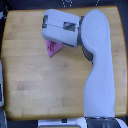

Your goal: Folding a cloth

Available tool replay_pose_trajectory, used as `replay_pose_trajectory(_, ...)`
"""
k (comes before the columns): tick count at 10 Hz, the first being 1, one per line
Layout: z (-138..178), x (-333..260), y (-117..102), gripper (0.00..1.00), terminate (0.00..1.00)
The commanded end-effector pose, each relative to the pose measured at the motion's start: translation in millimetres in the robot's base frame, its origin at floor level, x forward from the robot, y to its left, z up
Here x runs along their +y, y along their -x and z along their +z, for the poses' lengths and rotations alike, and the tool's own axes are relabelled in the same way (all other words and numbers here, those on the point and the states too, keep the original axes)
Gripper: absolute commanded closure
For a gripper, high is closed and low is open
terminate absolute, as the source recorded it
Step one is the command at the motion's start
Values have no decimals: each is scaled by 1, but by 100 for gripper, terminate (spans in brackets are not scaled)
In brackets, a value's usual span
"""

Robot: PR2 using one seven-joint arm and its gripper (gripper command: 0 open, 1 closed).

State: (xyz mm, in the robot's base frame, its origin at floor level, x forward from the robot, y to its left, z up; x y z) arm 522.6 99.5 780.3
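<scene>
A small part of the pink-magenta cloth (52, 48) shows on the wooden tabletop (40, 75), as a pointed corner sticking out below the arm's wrist. The rest of the cloth is hidden under the arm. The white arm (97, 70) reaches from the bottom of the exterior view up and to the view's left, ending in a bulky white and grey wrist (61, 27) right over the cloth. The gripper's fingers are hidden beneath the wrist, so I cannot tell whether they are open or shut.
The tabletop's edges show on all sides, against a dark surround. A pale object (1, 87) sits at the exterior view's left edge. The arm's base (100, 122) is at the bottom edge.
</scene>
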Motion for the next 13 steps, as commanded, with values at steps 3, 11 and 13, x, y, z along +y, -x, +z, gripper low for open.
replay_pose_trajectory(3, -16, -11, -85, 100, 0)
replay_pose_trajectory(11, -15, -22, -90, 0, 0)
replay_pose_trajectory(13, -13, -24, -90, 0, 0)
